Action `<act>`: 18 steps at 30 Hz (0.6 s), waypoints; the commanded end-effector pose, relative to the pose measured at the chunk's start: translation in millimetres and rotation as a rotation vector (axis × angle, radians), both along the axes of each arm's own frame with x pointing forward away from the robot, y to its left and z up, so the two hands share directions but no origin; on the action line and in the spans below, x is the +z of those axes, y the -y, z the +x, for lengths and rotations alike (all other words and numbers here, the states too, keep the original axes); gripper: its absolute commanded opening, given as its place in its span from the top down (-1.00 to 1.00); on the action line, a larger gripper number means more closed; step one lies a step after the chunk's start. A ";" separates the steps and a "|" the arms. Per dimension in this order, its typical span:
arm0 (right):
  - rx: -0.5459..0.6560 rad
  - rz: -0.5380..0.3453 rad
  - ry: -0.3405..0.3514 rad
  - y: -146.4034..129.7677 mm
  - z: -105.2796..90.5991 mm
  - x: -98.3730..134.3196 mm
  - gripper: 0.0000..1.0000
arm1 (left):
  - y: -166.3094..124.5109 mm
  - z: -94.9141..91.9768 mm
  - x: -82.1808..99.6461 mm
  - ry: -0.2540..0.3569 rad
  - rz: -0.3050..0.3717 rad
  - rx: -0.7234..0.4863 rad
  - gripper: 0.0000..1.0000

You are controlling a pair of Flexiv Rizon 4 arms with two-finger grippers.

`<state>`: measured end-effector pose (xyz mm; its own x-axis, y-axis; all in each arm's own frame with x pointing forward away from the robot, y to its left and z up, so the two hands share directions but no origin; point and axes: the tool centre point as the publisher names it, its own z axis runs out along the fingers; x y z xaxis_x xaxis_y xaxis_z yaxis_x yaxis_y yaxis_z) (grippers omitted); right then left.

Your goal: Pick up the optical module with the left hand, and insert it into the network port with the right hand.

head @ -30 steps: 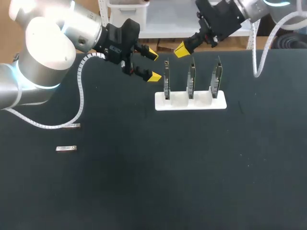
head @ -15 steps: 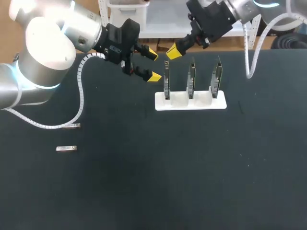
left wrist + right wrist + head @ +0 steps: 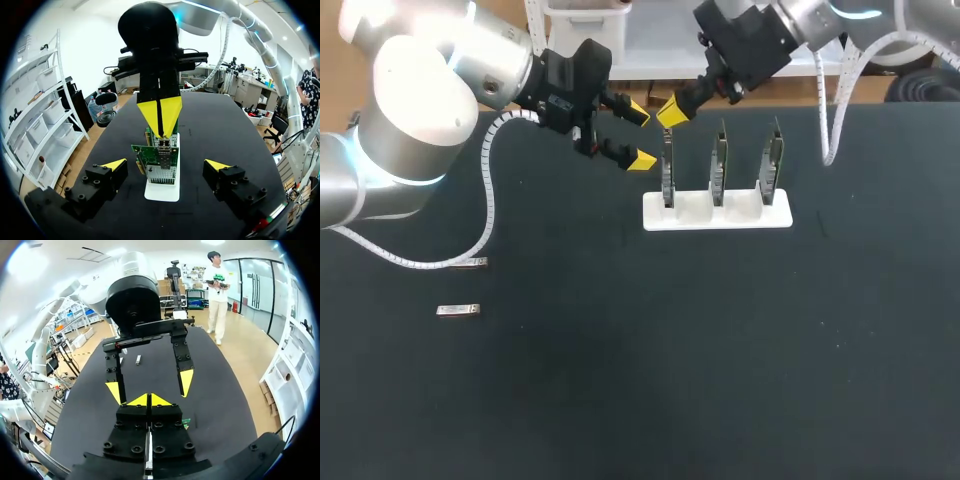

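Black counter (image 3: pixel 720 380): left pincer (image 3: pixel 640 135) gapes empty, right pincer (image 3: pixel 672 110) is pressed closed; left should travel to 8 o'clock, straddling module (image 3: pixel 458 310) squarely.

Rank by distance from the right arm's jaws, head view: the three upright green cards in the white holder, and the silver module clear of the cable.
1. Left green card, leftmost slot.
2. Middle card, centre slot.
3. Right card, rightmost slot.
4. Silver module, far off at the left.
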<state>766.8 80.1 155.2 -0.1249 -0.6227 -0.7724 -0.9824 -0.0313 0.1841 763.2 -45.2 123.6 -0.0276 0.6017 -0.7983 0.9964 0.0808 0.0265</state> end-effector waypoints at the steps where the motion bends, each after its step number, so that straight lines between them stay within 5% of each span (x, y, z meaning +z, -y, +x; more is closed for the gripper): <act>1: 0.002 0.000 -0.006 -0.4 3.8 -1.0 1.00 | 0.2 0.5 -0.3 0.000 0.001 -0.001 -1.00; 18: -0.003 -0.008 -0.032 6.7 5.8 -8.3 1.00 | 0.2 0.5 -0.3 0.000 0.001 -0.001 -1.00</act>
